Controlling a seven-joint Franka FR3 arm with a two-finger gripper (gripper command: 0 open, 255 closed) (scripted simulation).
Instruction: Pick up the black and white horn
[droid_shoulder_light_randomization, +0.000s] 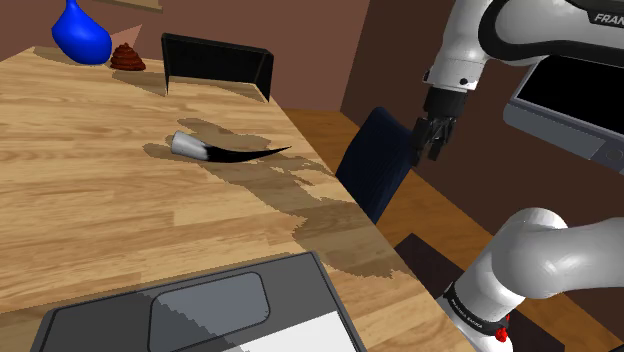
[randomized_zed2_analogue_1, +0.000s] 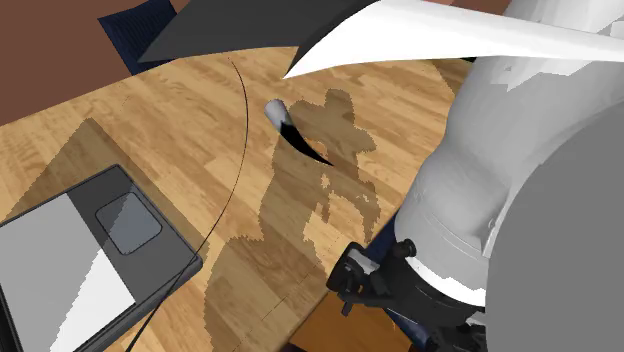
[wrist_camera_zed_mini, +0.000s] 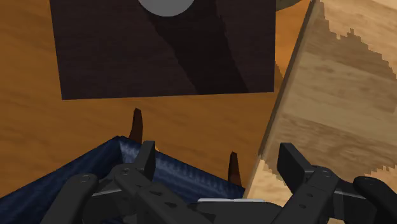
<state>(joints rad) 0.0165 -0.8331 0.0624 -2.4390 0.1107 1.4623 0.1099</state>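
Note:
The horn (droid_shoulder_light_randomization: 226, 150) lies flat on the wooden table (droid_shoulder_light_randomization: 90, 200), with a pale grey base and a thin black curved tip pointing toward the shoulder view's right. In the second exterior view the horn (randomized_zed2_analogue_1: 291, 126) sits at the top of the arm's shadow. My gripper (droid_shoulder_light_randomization: 432, 150) hangs in the air beyond the table's edge, well right of the horn and above a dark blue chair (droid_shoulder_light_randomization: 373, 162). In the wrist view my gripper (wrist_camera_zed_mini: 219, 162) is open, its fingers apart with nothing between them. The gripper (randomized_zed2_analogue_1: 352, 282) also appears by the table's near edge.
An open laptop (droid_shoulder_light_randomization: 200, 310) lies at the table's near end. A blue vase (droid_shoulder_light_randomization: 80, 34), a small brown object (droid_shoulder_light_randomization: 127, 57) and a black box (droid_shoulder_light_randomization: 216, 64) stand at the far end. Below the gripper are the chair (wrist_camera_zed_mini: 121, 175), the table edge (wrist_camera_zed_mini: 337, 102) and a dark mat (wrist_camera_zed_mini: 165, 57).

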